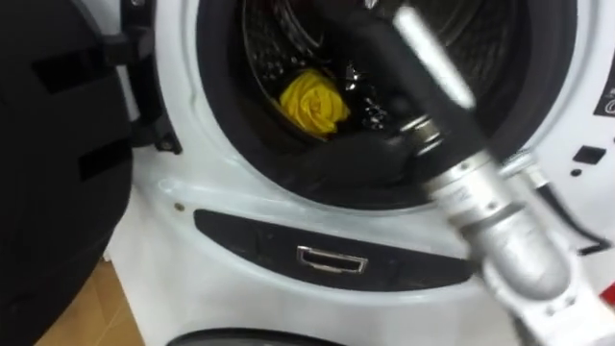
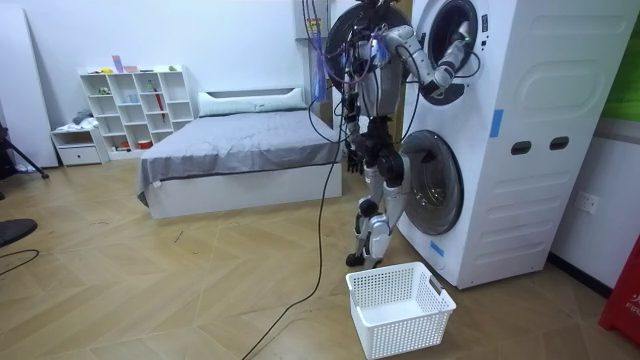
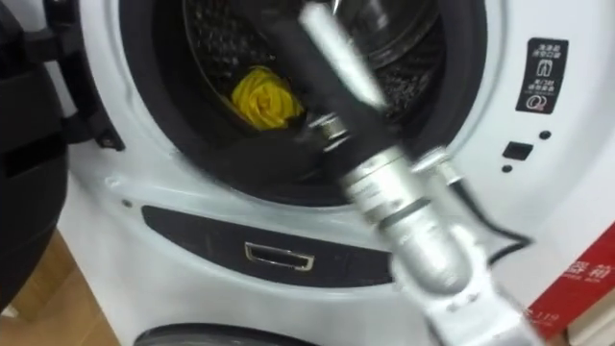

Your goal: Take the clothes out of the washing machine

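Washing machine (image 2: pixel 500 130): robot stands at its open upper drum (image 1: pixel 274 43). White basket (image 2: pixel 400 308) on floor, nothing in it. Right hand (image 2: pixel 461 47) reaches inside, grip can't be told. Left hand (image 2: pixel 353 150) hangs low. Yellow cloth (image 1: pixel 313 100) lies in the drum, so nothing's out yet.

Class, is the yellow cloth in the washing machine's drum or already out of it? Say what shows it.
In. The yellow cloth lies bunched inside the drum, behind the dark door seal.

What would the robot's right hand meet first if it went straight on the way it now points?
Probably the drum wall: the right hand points deep inside, its arm running to the right of the yellow cloth. Depth is unclear.
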`<state>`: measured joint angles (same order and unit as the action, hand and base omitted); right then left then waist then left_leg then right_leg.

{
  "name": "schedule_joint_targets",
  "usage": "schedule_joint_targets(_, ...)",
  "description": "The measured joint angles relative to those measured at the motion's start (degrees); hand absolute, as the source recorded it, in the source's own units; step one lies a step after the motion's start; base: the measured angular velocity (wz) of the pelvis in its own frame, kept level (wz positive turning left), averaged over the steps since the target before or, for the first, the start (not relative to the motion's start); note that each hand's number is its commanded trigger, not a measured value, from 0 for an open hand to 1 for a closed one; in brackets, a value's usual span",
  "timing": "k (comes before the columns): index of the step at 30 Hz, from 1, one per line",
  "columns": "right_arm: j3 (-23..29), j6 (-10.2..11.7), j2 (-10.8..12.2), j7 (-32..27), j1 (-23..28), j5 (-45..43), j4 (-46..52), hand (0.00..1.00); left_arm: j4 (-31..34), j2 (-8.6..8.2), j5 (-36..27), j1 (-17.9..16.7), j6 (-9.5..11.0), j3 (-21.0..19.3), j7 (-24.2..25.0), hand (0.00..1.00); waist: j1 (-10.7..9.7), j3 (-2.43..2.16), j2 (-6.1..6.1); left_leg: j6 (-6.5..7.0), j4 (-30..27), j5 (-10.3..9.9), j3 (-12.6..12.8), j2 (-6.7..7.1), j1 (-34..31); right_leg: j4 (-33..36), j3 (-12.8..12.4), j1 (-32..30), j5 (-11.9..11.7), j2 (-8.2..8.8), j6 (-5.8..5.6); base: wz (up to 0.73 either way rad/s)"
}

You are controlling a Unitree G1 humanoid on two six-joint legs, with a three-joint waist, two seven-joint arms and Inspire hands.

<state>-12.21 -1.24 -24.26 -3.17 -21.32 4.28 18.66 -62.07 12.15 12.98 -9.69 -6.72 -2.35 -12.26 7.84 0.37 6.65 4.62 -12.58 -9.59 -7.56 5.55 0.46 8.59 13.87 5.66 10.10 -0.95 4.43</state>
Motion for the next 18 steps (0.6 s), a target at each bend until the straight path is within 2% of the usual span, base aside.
schedule_joint_targets(3,0.5,0.1,-0.9,0.0,-0.2,1.2,-2.0,0.0,0.1,-0.02,0.0,-1.4,0.0,-1.0,-0.1,0.0,0.1,-0.02,0.14,0.61,-0.2,-0.4,-0.6,0.51,0.5,0.0,0.7,0.8,0.1,0.4,-0.48,0.12)
schedule_joint_targets(8,1.5,0.5,-1.6,0.2,-0.2,5.8,-3.0,0.0,0.2,-0.28,0.0,-2.2,-0.1,-2.0,-0.1,0.0,-2.6,0.07,0.32,1.56,-2.2,-1.0,-2.2,1.4,-0.2,0.0,1.8,1.4,0.3,0.91,-1.46,0.15)
schedule_joint_targets(13,3.3,-0.1,-3.0,-0.1,-0.2,8.4,-4.8,0.0,0.4,-0.16,0.1,-2.4,-0.2,-2.0,-0.1,0.0,-3.2,0.1,0.18,2.41,-3.8,-1.5,-2.6,1.96,-1.1,0.1,1.7,1.2,-0.2,0.87,-2.38,0.03)
schedule_joint_targets(15,4.1,-0.4,-3.0,-0.8,-0.2,7.8,-5.3,0.0,0.6,-0.13,0.3,-2.6,-0.4,-2.1,-0.1,0.0,-3.2,0.04,0.05,2.72,-4.3,-1.7,-2.7,2.08,-1.3,0.3,0.9,1.1,-0.4,0.87,-2.73,0.0)
schedule_joint_targets(18,4.8,-1.4,-3.2,-1.5,-0.2,5.2,-6.1,0.0,1.9,-0.13,0.7,-3.2,-0.6,-3.4,-0.1,0.0,-3.5,-0.24,-0.29,3.17,-4.7,-1.6,-2.9,2.22,-1.5,1.3,-1.9,0.4,-0.8,0.85,-3.33,0.03)
